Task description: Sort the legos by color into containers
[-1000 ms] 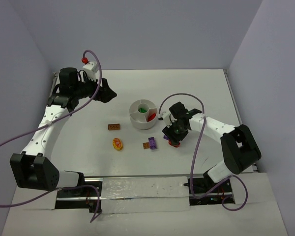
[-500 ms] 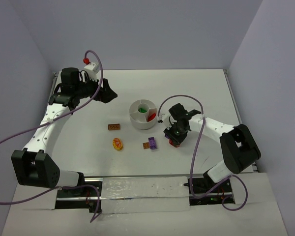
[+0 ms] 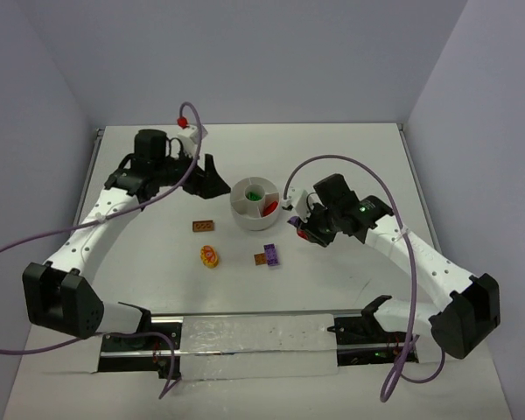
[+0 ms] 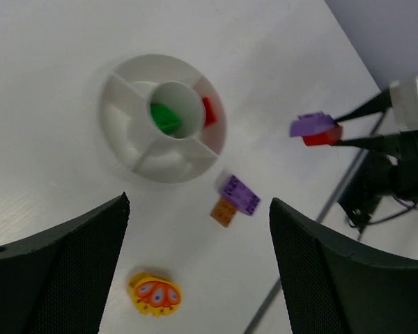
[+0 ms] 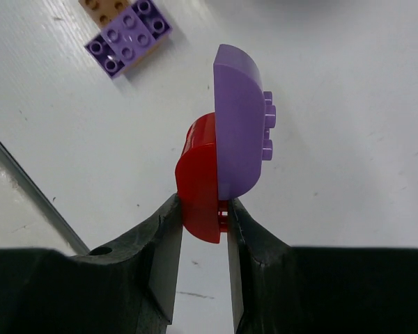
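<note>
The white round dish (image 3: 237, 210) sits mid-table, with a green lego (image 4: 166, 117) in its centre well and a red one (image 4: 208, 111) in a right wedge. My right gripper (image 5: 202, 217) is shut on a red lego (image 5: 197, 182) with a purple lego (image 5: 240, 132) stuck to it, held above the table just right of the dish (image 4: 122, 118). My left gripper (image 3: 212, 182) hovers open and empty at the dish's left. On the table lie a brown lego (image 3: 204, 226), a round yellow-and-red one (image 3: 210, 255), and a purple flat brick (image 3: 271, 254) beside a small orange one (image 3: 260, 259).
The left arm's purple cable (image 3: 35, 236) loops over the left side of the table and the right arm's cable (image 3: 332, 162) arcs above the dish's right. A metal rail (image 3: 262, 332) runs along the near edge. Walls enclose the back and sides.
The right gripper closed on the red-and-purple legos and lifted them toward the dish. The left arm swung right, bringing its gripper next to the dish.
</note>
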Available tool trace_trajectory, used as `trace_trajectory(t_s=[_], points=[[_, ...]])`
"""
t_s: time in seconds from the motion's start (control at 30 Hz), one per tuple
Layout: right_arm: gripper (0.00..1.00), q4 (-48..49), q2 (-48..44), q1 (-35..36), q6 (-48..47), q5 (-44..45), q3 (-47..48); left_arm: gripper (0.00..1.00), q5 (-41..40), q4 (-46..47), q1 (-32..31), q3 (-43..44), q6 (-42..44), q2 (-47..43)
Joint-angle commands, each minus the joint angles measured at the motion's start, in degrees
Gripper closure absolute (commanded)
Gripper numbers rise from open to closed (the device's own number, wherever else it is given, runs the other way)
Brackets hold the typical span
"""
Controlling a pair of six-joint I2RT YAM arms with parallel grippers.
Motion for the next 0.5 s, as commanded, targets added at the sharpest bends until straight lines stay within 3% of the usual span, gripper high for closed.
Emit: trace_trajectory(t_s=[0.0,0.3,0.47], points=[[1.0,-2.7,0.1,3.5,-4.3,2.5,6.0,0.17,1.2,-4.5,-8.2,3.6,-2.6,0.3],[1.0,-0.3,2.4,11.8,-3.8,10.1,8.1,0.23,8.6,-2.9,-13.0,5.5,-9.7,7.5],[1.0,0.3,3.2,14.7,-3.5,11.9,9.2,0.23,7.7,-3.7,-15.5,8.2,-10.4,10.6]])
